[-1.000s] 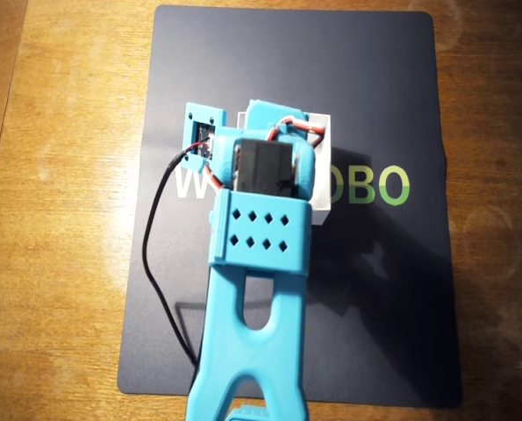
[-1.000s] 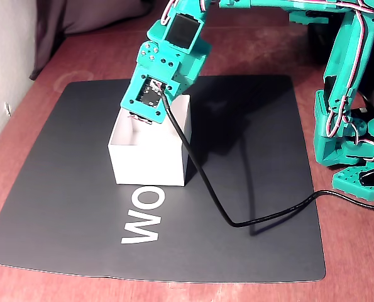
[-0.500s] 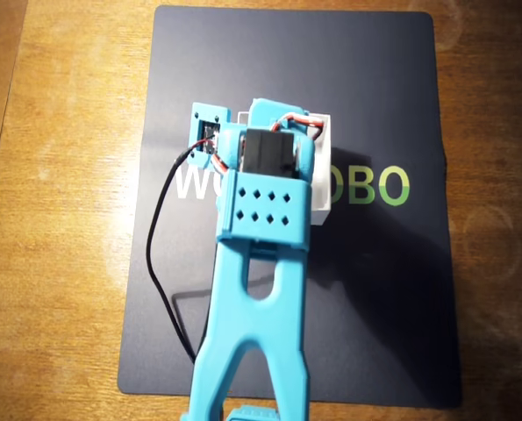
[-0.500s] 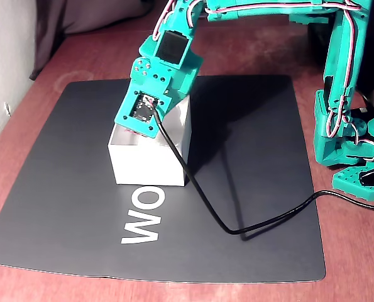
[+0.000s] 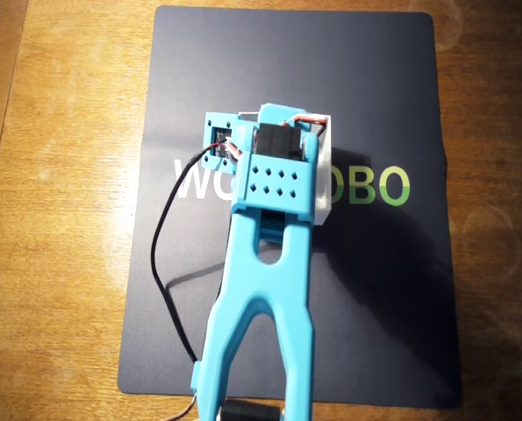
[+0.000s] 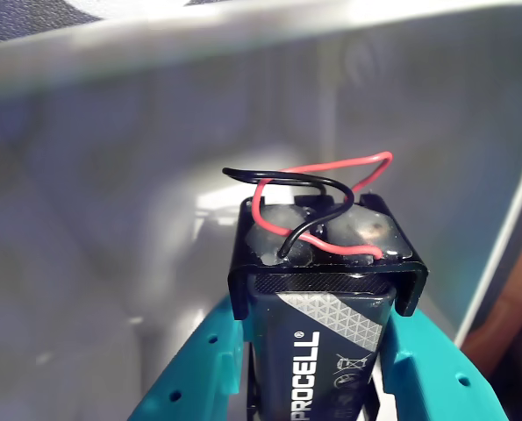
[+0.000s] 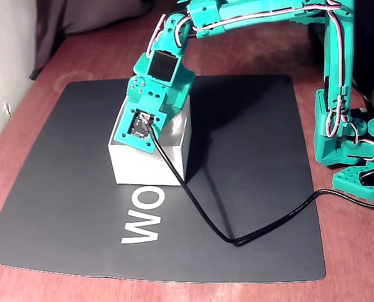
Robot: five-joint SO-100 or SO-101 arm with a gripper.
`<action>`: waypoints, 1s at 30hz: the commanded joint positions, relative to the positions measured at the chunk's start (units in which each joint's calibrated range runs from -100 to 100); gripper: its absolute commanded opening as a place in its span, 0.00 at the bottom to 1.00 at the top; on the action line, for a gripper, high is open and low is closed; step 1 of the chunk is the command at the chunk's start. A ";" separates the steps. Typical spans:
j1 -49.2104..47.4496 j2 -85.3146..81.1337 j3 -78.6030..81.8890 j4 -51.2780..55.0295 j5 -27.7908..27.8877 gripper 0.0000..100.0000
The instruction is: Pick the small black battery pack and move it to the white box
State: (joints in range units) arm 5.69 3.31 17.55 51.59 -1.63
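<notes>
In the wrist view my gripper is shut on the small black battery pack, a black holder around a Procell battery with a red and a black wire looped on top. The teal fingers press on both of its sides. The pack is inside the white box, whose walls fill the view around it. In the overhead view my wrist covers most of the white box. In the fixed view the wrist leans down into the white box.
The box stands on a dark mat with white and green lettering, on a wooden table. A black cable runs from the wrist camera across the mat. The arm's base stands at the right in the fixed view.
</notes>
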 commanded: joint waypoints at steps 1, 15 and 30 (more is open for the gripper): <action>0.59 0.51 -1.45 -0.93 0.19 0.07; 0.59 2.70 -1.45 -0.93 0.19 0.07; -0.11 2.79 -1.45 -0.93 0.24 0.08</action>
State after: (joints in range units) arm 5.69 6.27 17.55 51.59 -1.63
